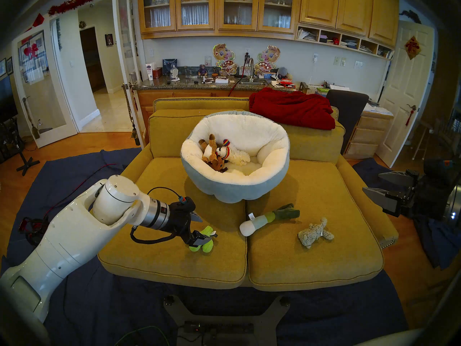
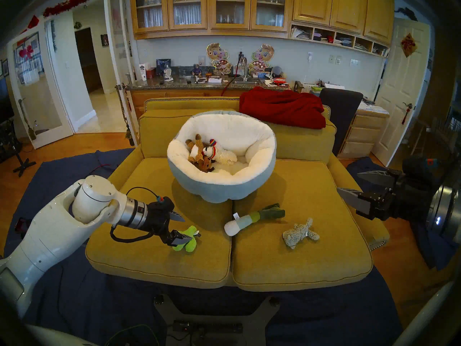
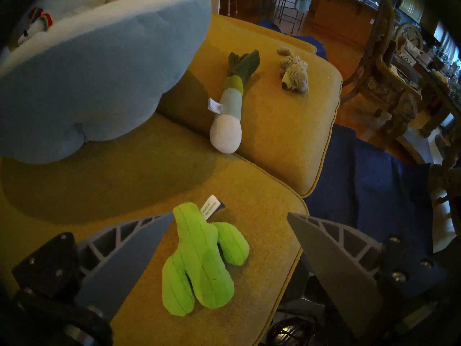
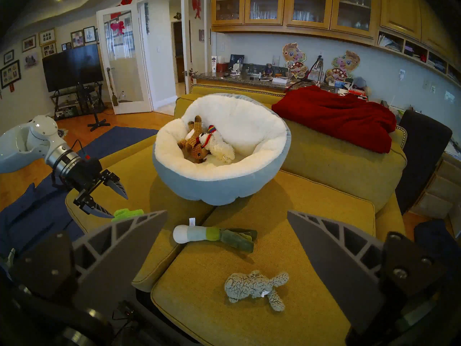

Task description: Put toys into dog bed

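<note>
Hovering our left hand (image 3: pixel 229 214) wide open over the lime-green cactus (image 3: pixel 199 263) on the sofa cushion (image 1: pixel 162 263), we keep our right hand (image 1: pixel 374 185) spread beside the sofa. Reindeer (image 1: pixel 212 153) and lamb (image 1: pixel 234 154) lie in the dog bed (image 1: pixel 224 190); leek (image 1: pixel 264 219) and fuzzy animal (image 1: pixel 314 234) lie on the neighbouring cushion.

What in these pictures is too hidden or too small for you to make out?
- Reindeer: the lamb's head lies against it, so part of its body is hidden.
- Cactus: in the right wrist view a right finger covers most of it.
- Cactus tag: print too small to read in the left wrist view.
- Right gripper: the arm behind it is lost in the head views' dark rim.
</note>
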You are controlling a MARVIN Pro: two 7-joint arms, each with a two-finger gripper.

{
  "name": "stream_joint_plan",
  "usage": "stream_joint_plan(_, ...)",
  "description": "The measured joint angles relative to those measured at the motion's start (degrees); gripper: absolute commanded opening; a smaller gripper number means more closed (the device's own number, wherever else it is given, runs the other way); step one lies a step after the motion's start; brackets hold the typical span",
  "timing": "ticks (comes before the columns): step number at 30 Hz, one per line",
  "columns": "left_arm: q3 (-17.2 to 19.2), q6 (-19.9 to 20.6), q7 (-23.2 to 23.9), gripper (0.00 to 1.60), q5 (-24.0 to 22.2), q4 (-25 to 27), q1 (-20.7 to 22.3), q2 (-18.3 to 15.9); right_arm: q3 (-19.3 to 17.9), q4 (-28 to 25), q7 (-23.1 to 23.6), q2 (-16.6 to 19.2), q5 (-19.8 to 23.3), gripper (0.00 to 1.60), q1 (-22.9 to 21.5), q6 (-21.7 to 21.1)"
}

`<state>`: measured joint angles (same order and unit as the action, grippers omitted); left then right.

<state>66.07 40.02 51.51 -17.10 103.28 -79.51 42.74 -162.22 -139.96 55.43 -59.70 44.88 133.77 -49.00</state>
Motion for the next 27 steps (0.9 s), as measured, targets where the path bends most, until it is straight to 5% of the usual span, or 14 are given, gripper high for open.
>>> stream_joint_plan(27,-4.4,-2.9,-1.8,1.60,6.0,-6.6,2.9,3.8,0.0,0.0,0.0,0.0,0.0,1.60,0.0,0.0)
